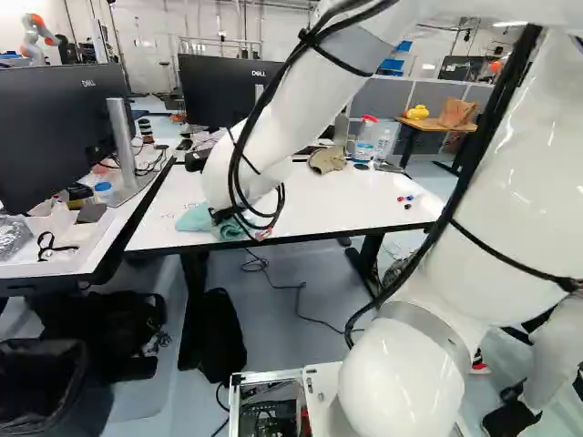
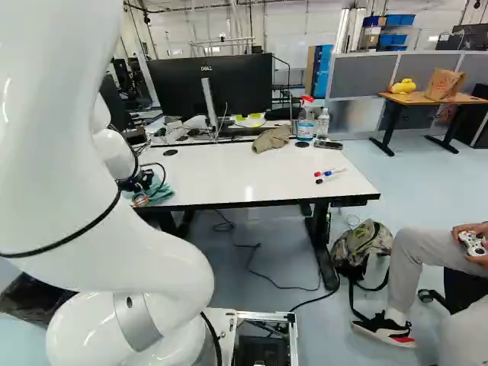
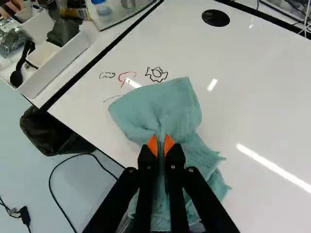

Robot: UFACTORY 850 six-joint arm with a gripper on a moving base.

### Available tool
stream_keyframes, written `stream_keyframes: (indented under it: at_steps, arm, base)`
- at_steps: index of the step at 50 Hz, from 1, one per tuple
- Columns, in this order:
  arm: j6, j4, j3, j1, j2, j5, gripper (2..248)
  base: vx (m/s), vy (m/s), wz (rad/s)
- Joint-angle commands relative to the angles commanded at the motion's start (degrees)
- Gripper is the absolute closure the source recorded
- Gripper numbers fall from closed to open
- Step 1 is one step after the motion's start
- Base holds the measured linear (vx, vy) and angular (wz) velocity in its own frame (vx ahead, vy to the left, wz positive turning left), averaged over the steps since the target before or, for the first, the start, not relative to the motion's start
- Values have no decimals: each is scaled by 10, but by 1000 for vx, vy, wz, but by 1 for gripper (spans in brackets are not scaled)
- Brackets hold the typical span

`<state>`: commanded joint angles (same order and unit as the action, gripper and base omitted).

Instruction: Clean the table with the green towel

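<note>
In the right base view my gripper [image 2: 140, 197] is low at the white table's [image 2: 221, 171] near left corner, partly behind the arm. The wrist view has the gripper [image 3: 161, 145] with its orange-padded fingertips close together, pinching a fold of the green towel [image 3: 170, 109]. The towel lies bunched on the tabletop, spreading ahead of the fingers and beneath them. Just beyond its far edge are a black drawn shape [image 3: 156, 74], a red mark [image 3: 127, 76], a small black squiggle [image 3: 107, 75] and a thin line.
Markers [image 2: 329, 173] lie near the table's right end. Along its back are a brown cloth [image 2: 272, 139], a spray bottle [image 2: 306, 122], a clear bottle [image 2: 323, 123] and a monitor [image 2: 210, 88]. A desk with a white tray [image 3: 53, 60] adjoins on the left. A person sits right of the table.
</note>
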<state>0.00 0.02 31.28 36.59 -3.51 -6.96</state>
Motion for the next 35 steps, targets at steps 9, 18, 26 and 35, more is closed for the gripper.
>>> stream_keyframes:
  at_steps: [9,18,26,35]
  arm:
    - [0,0,-7,-16,-21,0,215]
    - [0,0,-13,-37,-42,0,215]
    - [0,0,-16,-57,-50,0,215]
    - [0,0,-19,-80,-53,0,215]
  base:
    - [0,0,0]
    - [0,0,0]
    - [0,0,0]
    - [0,0,0]
